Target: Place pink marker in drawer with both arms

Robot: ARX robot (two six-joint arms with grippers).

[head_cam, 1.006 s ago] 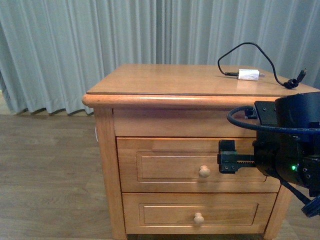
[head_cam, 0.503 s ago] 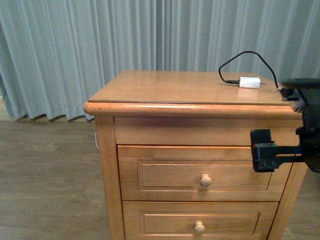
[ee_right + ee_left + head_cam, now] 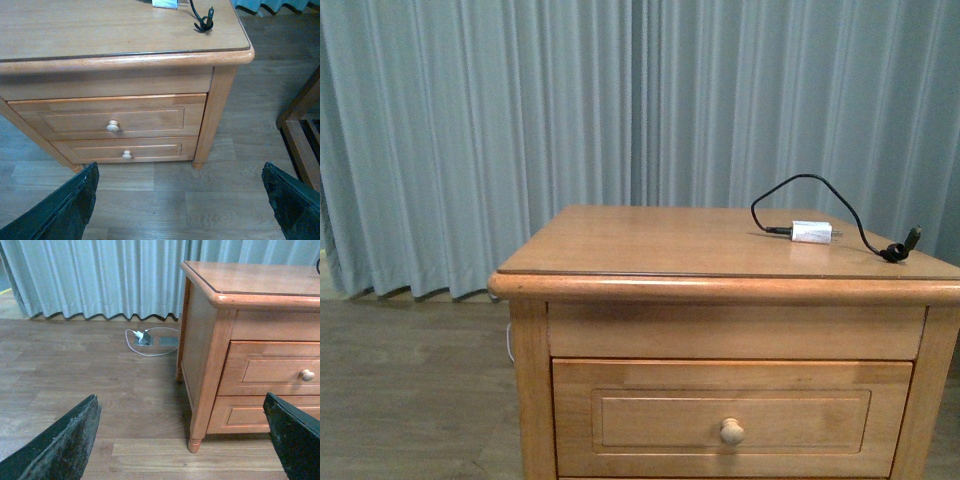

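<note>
Wooden nightstand (image 3: 650,240) stands before grey-blue curtains (image 3: 520,110). The drawer (image 3: 732,417), upper of its two, is closed, round knob (image 3: 731,431) at centre; the shorter drawer (image 3: 125,149) sits just beneath. On the nightstand's top, toward its right rear, a white charger plug (image 3: 811,232) with black cable (image 3: 830,200). Pink marker not in sight anywhere. Left gripper (image 3: 185,440) spread wide, nothing held; right gripper (image 3: 180,200) likewise wide and empty, in front of the nightstand.
</note>
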